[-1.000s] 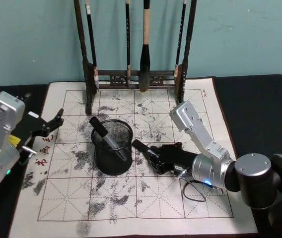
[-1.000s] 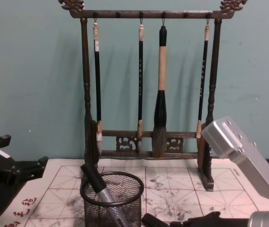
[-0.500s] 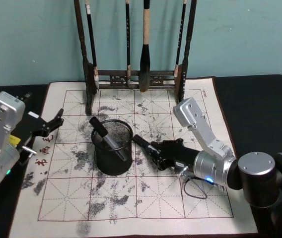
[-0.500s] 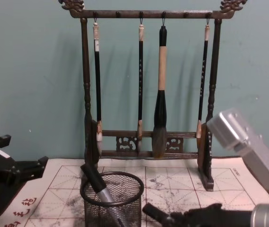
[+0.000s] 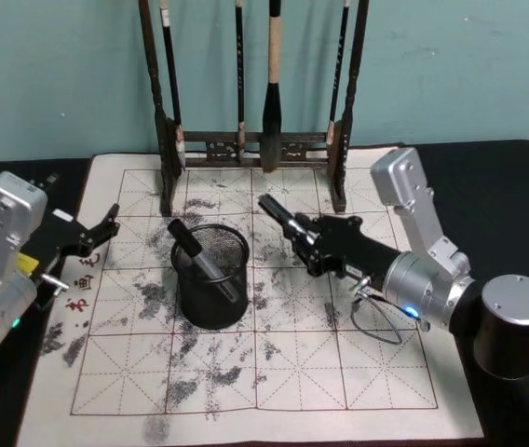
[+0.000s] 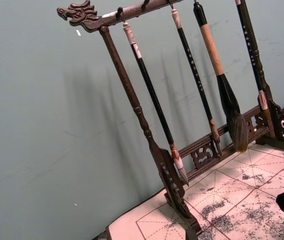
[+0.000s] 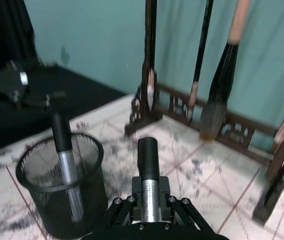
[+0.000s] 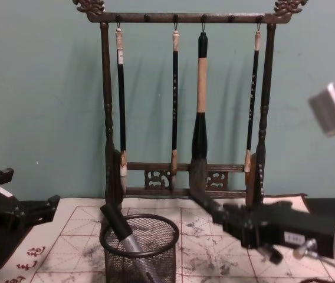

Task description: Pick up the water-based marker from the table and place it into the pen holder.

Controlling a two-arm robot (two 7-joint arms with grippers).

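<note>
The black tabletop (image 5: 488,177) and the big white mat (image 5: 274,372) with its ink marks look the same as a second ago. So does the tall brush rack (image 5: 255,144) at the back, with four brushes hanging on it.

The big change is the right arm. A second ago its gripper sat low on the mat, just to the right of the pen holder. Now the right gripper (image 5: 311,244) is up in the air and farther back, near the foot of the rack. It is pinching the water-based marker (image 5: 278,216) by its silver part, and the black end pokes out toward the rack. So the pick-up looks done, and the marker is off the mat.

I think the next job is to bring the marker over the cup and tip it down, because it is not over the opening yet.

The left gripper (image 5: 104,231) waits at the left edge of the mat, fingers spread, holding nothing.

The pen holder (image 5: 204,303) is the round black mesh cup near the middle of the mat. It already has one pen (image 5: 195,251) in it, black on top and silver below, leaning to the left. There is room beside it.
</note>
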